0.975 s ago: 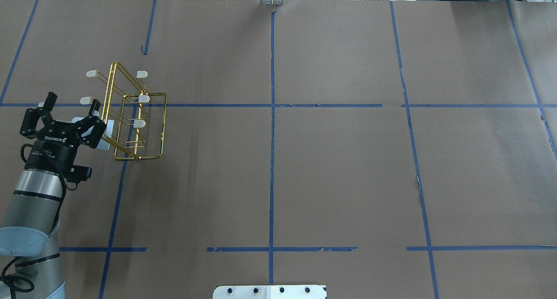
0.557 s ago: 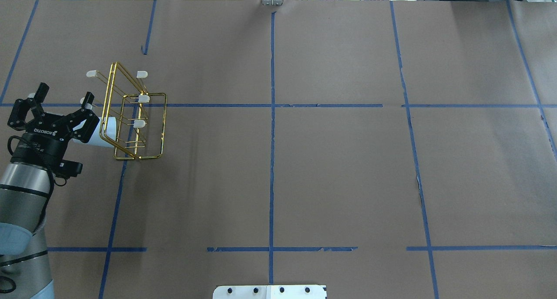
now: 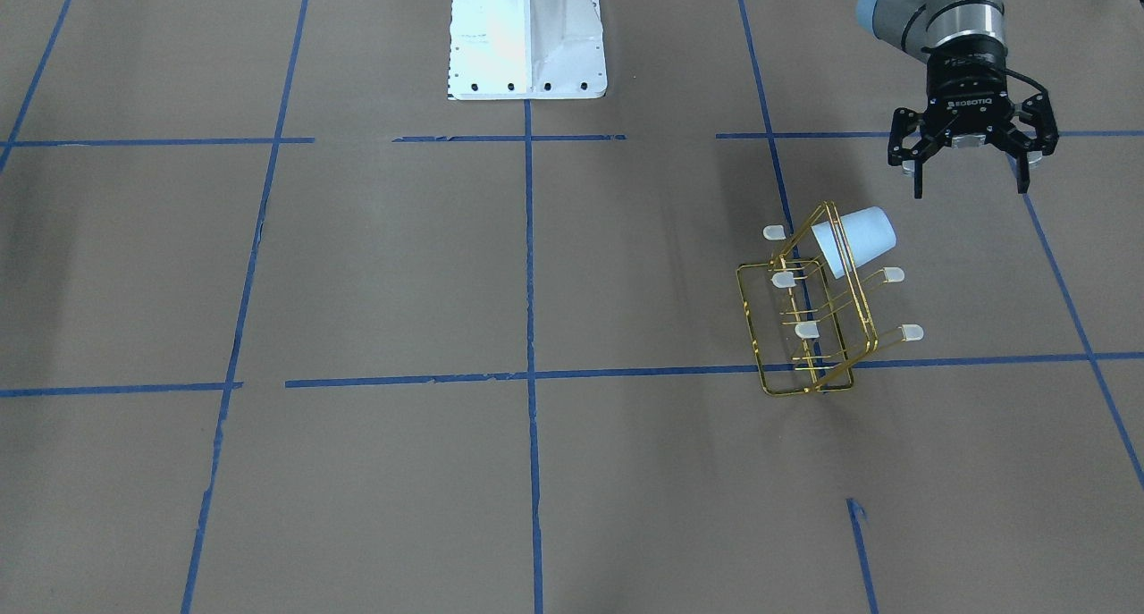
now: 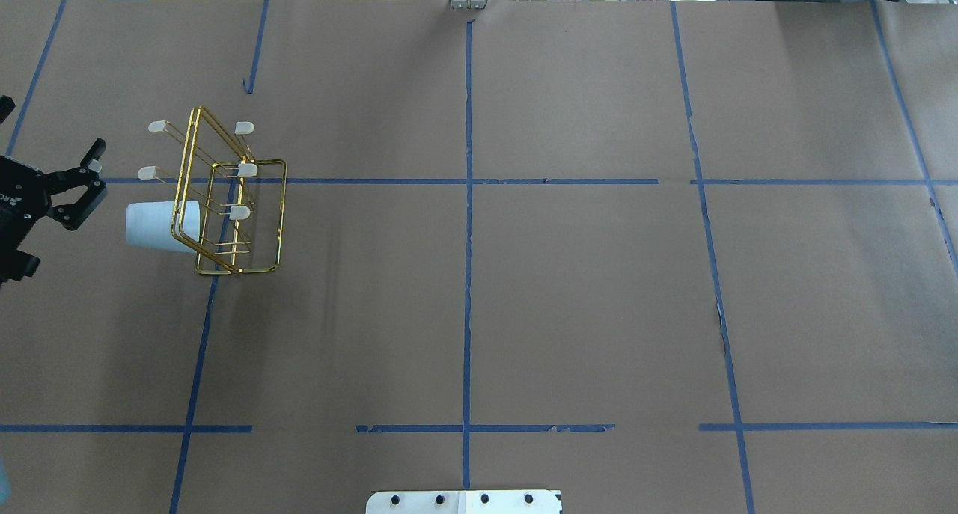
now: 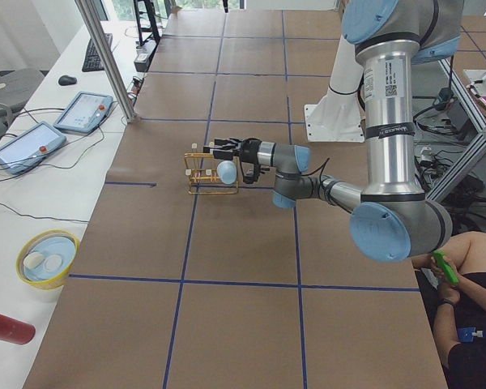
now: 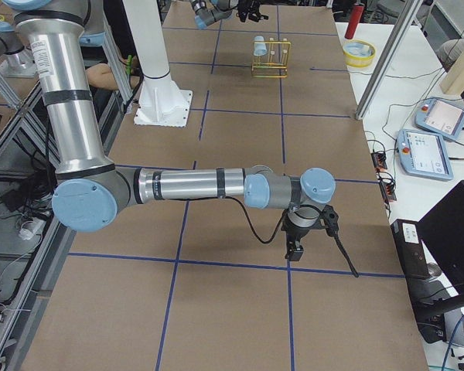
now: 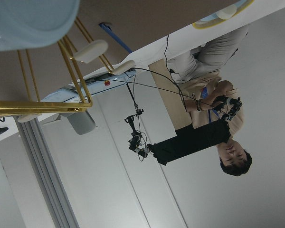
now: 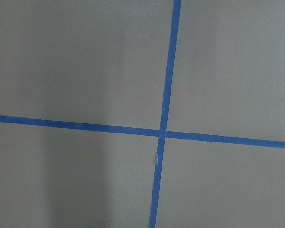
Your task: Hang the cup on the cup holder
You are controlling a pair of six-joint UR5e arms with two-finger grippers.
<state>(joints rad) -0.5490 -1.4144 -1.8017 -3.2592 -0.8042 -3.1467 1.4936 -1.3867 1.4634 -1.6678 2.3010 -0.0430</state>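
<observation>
Here we find the cup (image 3: 853,239) hung on the rack (image 3: 807,329), slipped over the nearest prong on the rack's left side; its mouth sits against the gold frame and its closed bottom points left, away from the frame; it lies slanted on the prong, clear of the table (image 3: 402,265). The rack stands upright on the left part of the table, over a crossing of blue tape (image 3: 527,283) lines; we count five other prongs, all bare, each ending in a whitish cap (image 3: 911,332); two are on the left side, farther off than the cup, and three are on the right. The left gripper (image 3: 971,187) hangs to the left of the cup, near it but not touching; its fingers (image 3: 915,178) are spread wide and hold nothing. From the left wrist we see the cup's pale bottom in the top corner, with gold wire and two caps beside it. The right gripper (image 6: 294,249) hovers low over the right part of the table, well apart from the rack; its camera looks down on a tape crossing; we cannot tell whether its fingers are apart or together. The white base (image 3: 527,33) sits at the near edge, in the middle.
</observation>
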